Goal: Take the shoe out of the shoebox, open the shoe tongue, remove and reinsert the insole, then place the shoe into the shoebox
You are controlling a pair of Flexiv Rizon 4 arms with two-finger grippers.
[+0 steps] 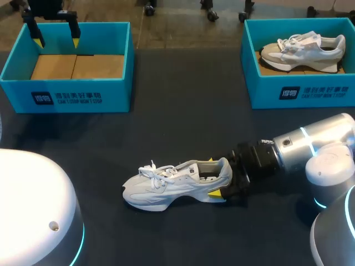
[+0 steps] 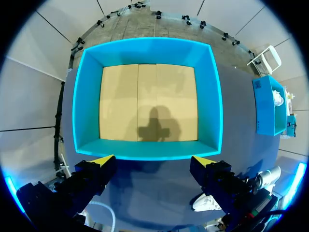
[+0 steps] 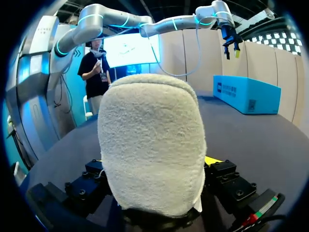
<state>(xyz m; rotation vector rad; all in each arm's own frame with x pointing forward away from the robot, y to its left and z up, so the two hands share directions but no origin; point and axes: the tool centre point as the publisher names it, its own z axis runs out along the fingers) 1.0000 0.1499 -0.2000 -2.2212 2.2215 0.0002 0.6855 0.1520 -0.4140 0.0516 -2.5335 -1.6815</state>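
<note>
Seemingly, right gripper (image 1: 215, 177) clamps the white shoe (image 1: 166, 185) by its heel; left gripper (image 1: 56, 40) hangs open.

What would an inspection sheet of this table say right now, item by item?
surface: dark table, no spills seen.
job's things: white shoe on the table, outside both boxes; left shoebox holds no shoe, its cardboard floor bare; right shoebox holds a second shoe.
clutter: nothing seen.
grippers: left arm, jaws open, above the left shoebox; right arm, jaws shut on the white shoe's heel.
cables: nothing seen on the table.
surroundings: nothing seen reaching over the table.
</note>
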